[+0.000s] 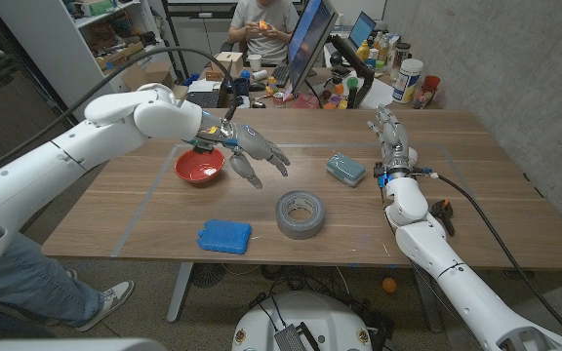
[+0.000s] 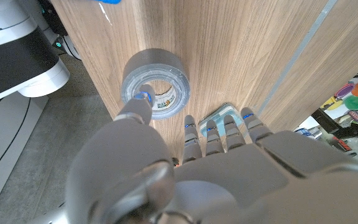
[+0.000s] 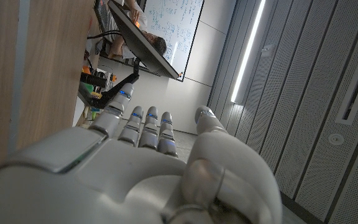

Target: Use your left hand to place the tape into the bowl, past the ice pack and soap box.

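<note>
Above the tape (image 1: 299,214), left robot hand (image 1: 254,148) hovers empty.

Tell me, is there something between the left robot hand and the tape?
Nothing visible. The left robot hand hovers open above the table, and the tape lies flat on bare wood just beyond its fingers. The soap box and ice pack lie off to the sides.

Wooden table (image 1: 515,185), grey wall panels (image 3: 303,93), strip light (image 3: 248,50), tilted monitor (image 1: 310,39), shelving (image 1: 96,29), seated person (image 1: 261,24) behind
</note>
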`<action>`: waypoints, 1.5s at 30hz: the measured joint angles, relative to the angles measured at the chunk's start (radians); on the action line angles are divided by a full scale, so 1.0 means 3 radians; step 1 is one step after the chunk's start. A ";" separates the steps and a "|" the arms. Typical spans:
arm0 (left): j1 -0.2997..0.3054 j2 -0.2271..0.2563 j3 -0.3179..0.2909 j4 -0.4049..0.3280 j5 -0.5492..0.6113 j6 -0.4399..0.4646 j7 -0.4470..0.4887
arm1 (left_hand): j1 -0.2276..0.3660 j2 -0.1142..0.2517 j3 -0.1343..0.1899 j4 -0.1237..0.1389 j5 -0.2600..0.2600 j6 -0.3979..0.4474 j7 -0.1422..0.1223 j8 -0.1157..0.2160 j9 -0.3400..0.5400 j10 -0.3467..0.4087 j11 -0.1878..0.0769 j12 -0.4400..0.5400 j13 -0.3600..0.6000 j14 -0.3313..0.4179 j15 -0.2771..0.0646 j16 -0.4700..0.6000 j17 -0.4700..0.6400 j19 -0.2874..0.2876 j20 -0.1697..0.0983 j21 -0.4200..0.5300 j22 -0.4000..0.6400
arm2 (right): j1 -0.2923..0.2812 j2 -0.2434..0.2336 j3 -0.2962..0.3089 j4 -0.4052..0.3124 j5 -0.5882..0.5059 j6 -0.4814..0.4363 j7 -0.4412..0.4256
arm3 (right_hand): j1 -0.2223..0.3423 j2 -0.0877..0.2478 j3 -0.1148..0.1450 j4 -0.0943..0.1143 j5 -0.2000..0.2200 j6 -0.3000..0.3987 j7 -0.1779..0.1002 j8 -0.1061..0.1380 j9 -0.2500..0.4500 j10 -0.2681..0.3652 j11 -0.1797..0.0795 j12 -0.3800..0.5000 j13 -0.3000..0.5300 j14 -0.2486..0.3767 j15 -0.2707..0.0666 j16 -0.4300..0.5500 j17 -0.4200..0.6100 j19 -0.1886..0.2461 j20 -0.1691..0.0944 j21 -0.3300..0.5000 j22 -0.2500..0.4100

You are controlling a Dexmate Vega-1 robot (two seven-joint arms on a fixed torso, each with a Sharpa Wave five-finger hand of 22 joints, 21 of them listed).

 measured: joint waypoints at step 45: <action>0.0032 -0.0104 0.0164 -0.0259 0.0438 0.0001 -0.0354 | 0.0000 -0.0026 -0.0073 0.0009 0.0032 -0.0080 0.0082 -0.0001 -0.0015 0.0075 -0.0001 0.0041 -0.0025 0.0087 -0.0069 0.0019 -0.0009 0.0033 -0.0236 0.0013 -0.0015 | 0.0232 0.0016 0.0057 0.0117 0.0014 -0.0006 0.0093 | 0.0014 -0.0014 -0.0014 -0.0014 0.0000 0.0000 0.0000 0.0000 0.0000 0.0000 0.0000 0.0000 0.0000 0.0000 0.0000 0.0000 -0.0016 -0.0012 0.0012 0.0000 0.0000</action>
